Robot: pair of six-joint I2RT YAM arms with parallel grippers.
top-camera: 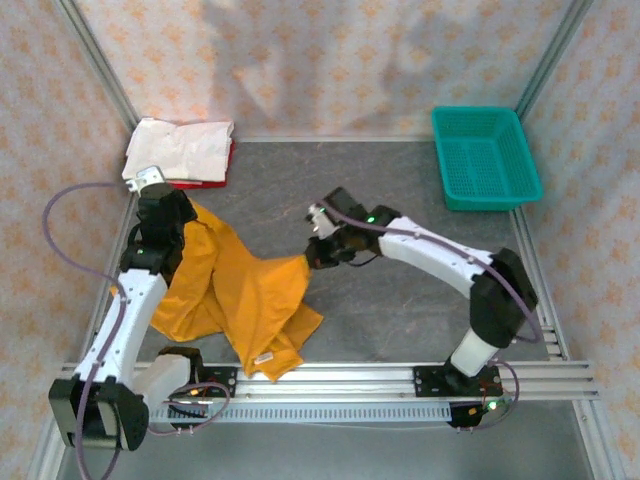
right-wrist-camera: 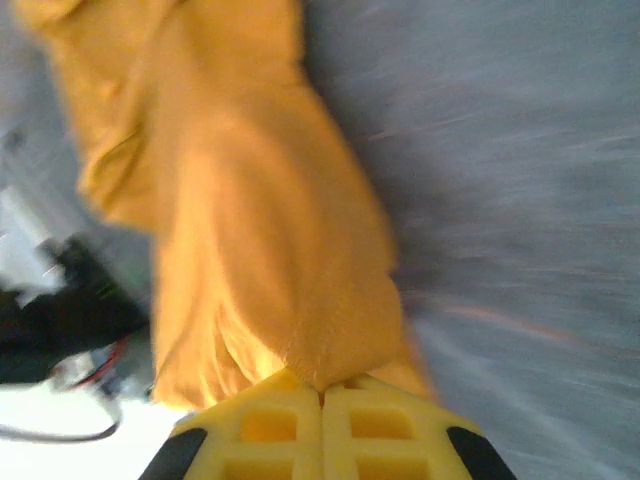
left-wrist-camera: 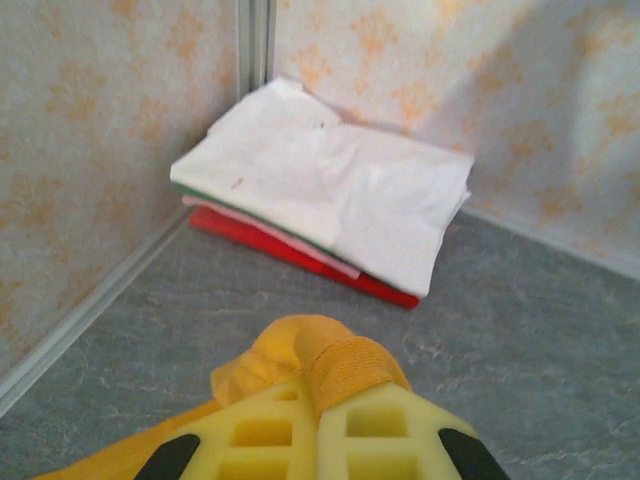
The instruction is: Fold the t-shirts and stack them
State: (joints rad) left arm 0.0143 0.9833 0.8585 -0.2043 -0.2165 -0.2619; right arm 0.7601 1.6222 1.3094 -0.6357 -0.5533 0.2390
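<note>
Left end effector (left-wrist-camera: 318, 400) clamped on mustard-orange cloth t-shirt (top-camera: 245, 292) near folded white-and-red t-shirt stack (top-camera: 180, 150) | right end effector (right-wrist-camera: 322, 398) clamped likewise, farther off | draw taut evenly, lay flat.

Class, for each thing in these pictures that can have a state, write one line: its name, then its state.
mustard-orange t-shirt: unfolded, bunched, held at two points
white t-shirt: folded, top of corner stack
red t-shirt: folded, bottom of that stack
teal basket: upright, looks empty
left gripper: shut on mustard-orange t-shirt
right gripper: shut on mustard-orange t-shirt
</note>
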